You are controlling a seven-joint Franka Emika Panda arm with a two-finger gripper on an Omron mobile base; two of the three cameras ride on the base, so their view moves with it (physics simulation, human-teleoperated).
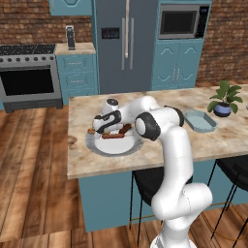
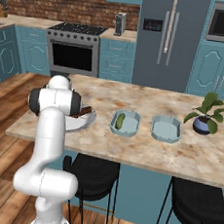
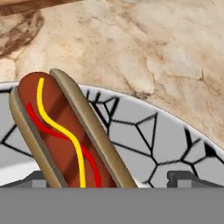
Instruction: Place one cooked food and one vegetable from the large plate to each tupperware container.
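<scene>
The large plate point(image 1: 114, 147), white with a grey patterned rim point(image 3: 153, 135), lies on the island's left part. A hot dog point(image 3: 65, 135) with yellow and red sauce lines rests on the rim. My gripper point(image 3: 111, 179) hangs low over it, open, with the hot dog's near end between the fingertips point(image 3: 183, 176), closer to the left one. In the left base view the gripper point(image 1: 98, 128) is at the plate's back left, above other brown food point(image 1: 114, 136). Two tupperware containers sit to the right: the nearer one point(image 2: 130, 129) holds a green vegetable point(image 2: 119, 120), the farther one point(image 2: 166, 128) is bare.
A potted plant point(image 2: 206, 115) stands at the island's right end, past the containers. My own arm point(image 2: 54, 122) hides most of the plate in the right base view. Black stools point(image 2: 90, 175) are tucked under the front edge. Stove, fridge and microwave line the back wall.
</scene>
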